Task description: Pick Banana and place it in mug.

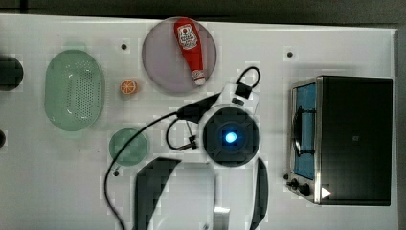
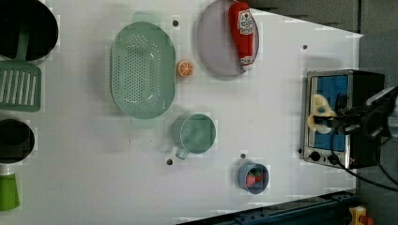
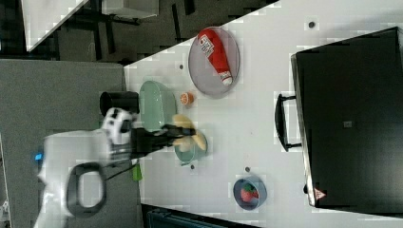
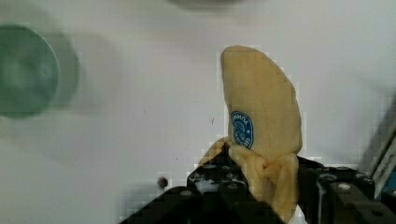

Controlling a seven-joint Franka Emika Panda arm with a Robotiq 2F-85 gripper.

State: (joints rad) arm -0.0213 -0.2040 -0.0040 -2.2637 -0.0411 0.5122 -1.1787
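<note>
Black gripper [image 4: 261,186] jaws pinch the pale-yellow, soft-looking plush banana [image 4: 261,112] near one end — probably light (squashy, easily held).

My arm [image 1: 210,196] is white-shelled with black bands at the joints; the round black wrist cap carries a lit blue lamp [image 1: 231,137]. A black cable [image 1: 125,148] loops beside the wrist. My gripper [image 4: 264,186] is black, with small screw heads on its body.
</note>
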